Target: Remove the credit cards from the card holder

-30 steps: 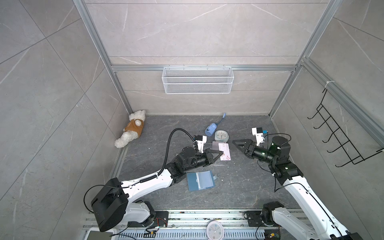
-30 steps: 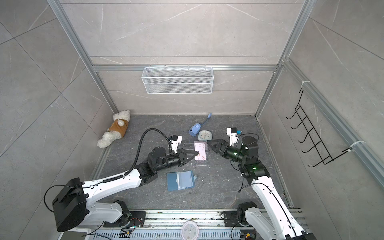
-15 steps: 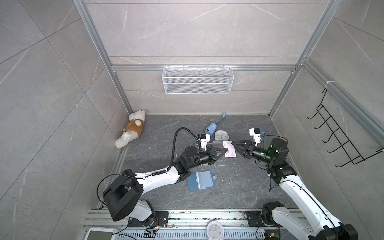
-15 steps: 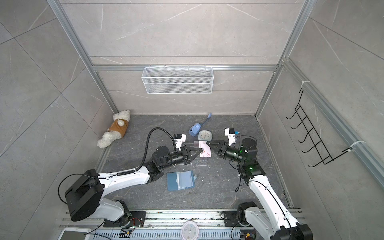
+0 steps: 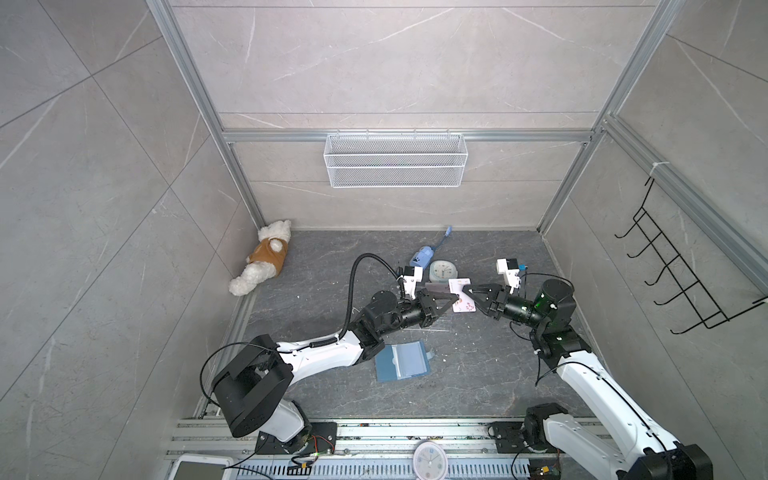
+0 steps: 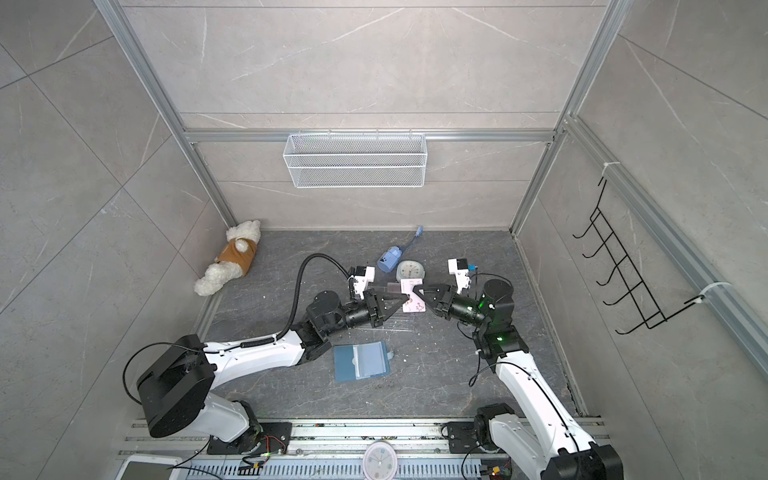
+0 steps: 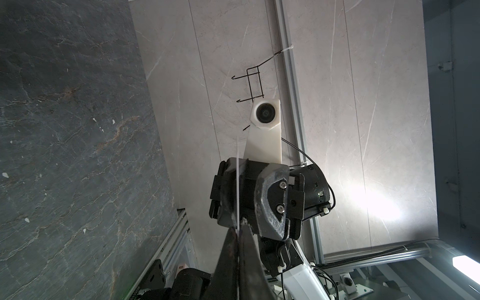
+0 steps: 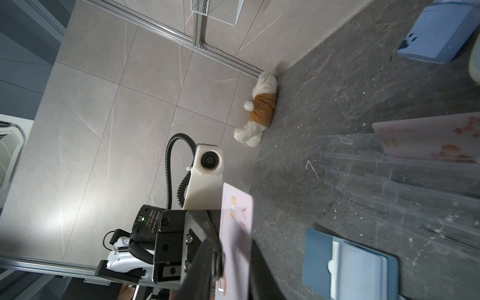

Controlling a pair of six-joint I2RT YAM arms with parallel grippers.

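Note:
One pale pink-white credit card (image 8: 237, 207) hangs in the air between my two grippers, edge-on in the left wrist view (image 7: 238, 155). My left gripper (image 5: 456, 296) (image 7: 237, 230) is shut on one end. My right gripper (image 5: 464, 290) (image 8: 233, 242) faces it from the right, with its fingers closing around the other end. A second credit card (image 8: 428, 140) (image 5: 467, 307) with floral marks stands in the clear acrylic rack (image 8: 389, 181). The dusty-blue card holder (image 5: 401, 359) (image 6: 360, 360) (image 8: 348, 267) lies open on the floor, nearer the front, with its clear sleeves up.
A plush bear (image 5: 264, 264) lies in the back left corner. A blue item (image 5: 423, 257) and a small round clock (image 5: 442, 272) sit behind the grippers. A wire basket (image 5: 395, 160) hangs on the back wall and a black hook rack (image 5: 681, 286) on the right wall.
My right gripper has barely moved and gone from wide open to partly closed around the card. My left gripper has carried the card up and to the right, still shut.

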